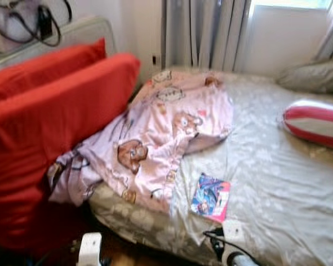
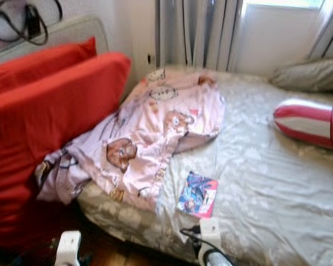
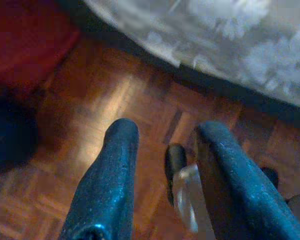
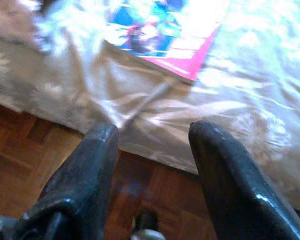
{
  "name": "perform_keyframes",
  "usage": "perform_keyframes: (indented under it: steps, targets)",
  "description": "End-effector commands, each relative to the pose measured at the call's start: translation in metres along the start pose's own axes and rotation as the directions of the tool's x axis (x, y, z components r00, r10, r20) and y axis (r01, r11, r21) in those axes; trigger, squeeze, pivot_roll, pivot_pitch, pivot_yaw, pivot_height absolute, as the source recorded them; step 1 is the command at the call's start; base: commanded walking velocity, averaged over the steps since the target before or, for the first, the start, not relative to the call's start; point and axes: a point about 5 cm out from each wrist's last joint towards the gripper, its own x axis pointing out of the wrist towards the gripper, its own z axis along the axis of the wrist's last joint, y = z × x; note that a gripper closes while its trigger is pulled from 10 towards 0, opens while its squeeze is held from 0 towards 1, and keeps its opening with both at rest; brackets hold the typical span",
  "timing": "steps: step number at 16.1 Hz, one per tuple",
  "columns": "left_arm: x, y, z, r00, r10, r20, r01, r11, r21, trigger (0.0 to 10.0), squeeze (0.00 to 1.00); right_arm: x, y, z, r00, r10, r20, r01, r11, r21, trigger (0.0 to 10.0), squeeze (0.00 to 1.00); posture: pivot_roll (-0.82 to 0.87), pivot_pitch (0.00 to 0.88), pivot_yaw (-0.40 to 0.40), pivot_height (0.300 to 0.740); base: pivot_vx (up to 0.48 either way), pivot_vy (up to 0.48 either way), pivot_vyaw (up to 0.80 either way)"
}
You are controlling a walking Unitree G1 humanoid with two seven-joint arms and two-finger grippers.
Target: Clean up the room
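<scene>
nearest, the right gripper [image 4: 150, 165] hangs with its two black fingers spread apart and holding nothing, over the bed's edge above wooden parquet floor [image 3: 90, 130]. the left gripper [image 3: 162, 170] is likewise spread and empty, low over the same parquet. just beyond the right gripper lies one thin, glossy booklet [image 1: 211, 198] with a blue cover and pink edge, flat on the bed [image 1: 277, 183], whose grey sheet is silky, wrinkled and flower-patterned. farther left, one crumpled pink blanket [image 1: 161, 133] printed with brown bears spills off the bed against two big red cushions [image 1: 50, 127]. to the far right rest one red-and-white striped bolster [image 1: 316, 123] and one grey pillow [image 1: 313, 76]. pleated grey curtains [image 1: 202, 33] hang behind.
</scene>
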Motion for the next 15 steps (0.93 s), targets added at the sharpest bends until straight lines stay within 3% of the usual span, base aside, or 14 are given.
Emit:
perform_keyframes:
  steps: [1,10,13,15]
  targets:
    - [0.0006,-0.0085,-0.002,1.0,-0.018,-0.008,0.018,1.0,-0.003,10.0,0.0,-0.0018,-0.0096,-0.0052,0.999,-0.03,-0.015,0.031,0.999,0.024,10.0,0.0,0.04,0.0,-0.006,0.74,0.247,0.0,0.0]
    - [-0.0003,-0.0075,-0.0059,1.0,-0.022,-0.016,0.022,1.0,0.008,10.0,0.0,-0.0021,-0.0044,-0.0064,1.0,-0.005,-0.009,0.005,1.0,0.018,10.0,0.0,0.04,0.0,-0.001,0.74,0.25,0.0,0.0]
    - [-0.0001,-0.0087,-0.0051,1.0,-0.023,-0.013,0.023,1.0,0.007,10.0,0.0,-0.0017,-0.0027,-0.0048,1.0,0.009,-0.004,-0.009,1.0,0.009,10.0,0.0,0.03,0.0,-0.005,0.74,0.249,0.0,0.67]
    - [0.0001,-0.0098,-0.0037,0.999,-0.032,-0.003,0.032,0.999,0.008,10.0,0.0,-0.0016,-0.0017,-0.005,1.0,0.014,-0.005,-0.014,0.999,0.044,10.0,0.0,0.04,0.0,-0.005,0.74,0.0,0.0,0.0]
